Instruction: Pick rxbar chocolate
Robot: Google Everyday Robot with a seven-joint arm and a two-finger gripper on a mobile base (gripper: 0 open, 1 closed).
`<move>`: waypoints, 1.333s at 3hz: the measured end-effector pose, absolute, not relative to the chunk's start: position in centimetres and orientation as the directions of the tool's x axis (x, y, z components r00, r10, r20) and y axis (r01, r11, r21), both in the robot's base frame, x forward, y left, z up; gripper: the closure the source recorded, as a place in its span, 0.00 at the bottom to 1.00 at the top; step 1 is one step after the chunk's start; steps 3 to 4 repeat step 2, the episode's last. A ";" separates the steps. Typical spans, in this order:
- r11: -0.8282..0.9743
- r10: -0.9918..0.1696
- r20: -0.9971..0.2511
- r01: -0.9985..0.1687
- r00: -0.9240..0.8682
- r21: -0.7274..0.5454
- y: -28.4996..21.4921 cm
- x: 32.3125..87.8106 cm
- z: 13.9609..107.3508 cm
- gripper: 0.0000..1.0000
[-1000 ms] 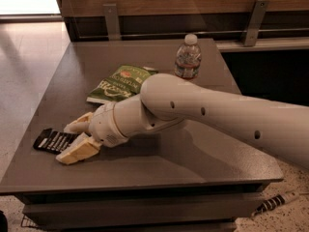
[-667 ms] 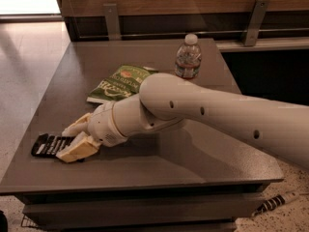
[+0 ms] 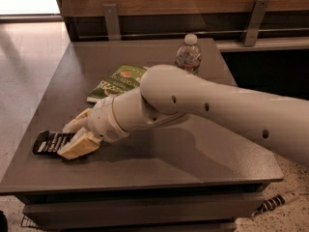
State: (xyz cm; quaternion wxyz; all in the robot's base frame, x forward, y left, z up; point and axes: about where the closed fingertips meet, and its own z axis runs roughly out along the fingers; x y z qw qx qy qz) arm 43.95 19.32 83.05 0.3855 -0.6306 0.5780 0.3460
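The rxbar chocolate, a small flat black wrapper with white lettering, lies on the dark table near its front left corner. My gripper is low over the table at the bar's right end. One cream finger is on the far side of the bar and the other finger on the near side. The jaws are closed on the bar's end, and the bar rests on the table. My white arm reaches in from the right.
A green chip bag lies flat just behind my wrist. A small water bottle stands at the back of the table. A wooden wall with metal brackets runs behind. The table's left and front edges are close to the bar.
The gripper has risen slightly around the bar's right end and its fingers have drawn slightly closer. The bar has shifted and turned a little on the table.
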 end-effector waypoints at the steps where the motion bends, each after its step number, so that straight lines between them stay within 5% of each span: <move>1: -0.049 -0.479 -0.865 -0.988 0.153 -0.148 18.8 43.4 87.5 1.00; 4: -0.065 -0.482 -0.852 -0.978 0.207 -0.200 18.4 43.2 91.5 1.00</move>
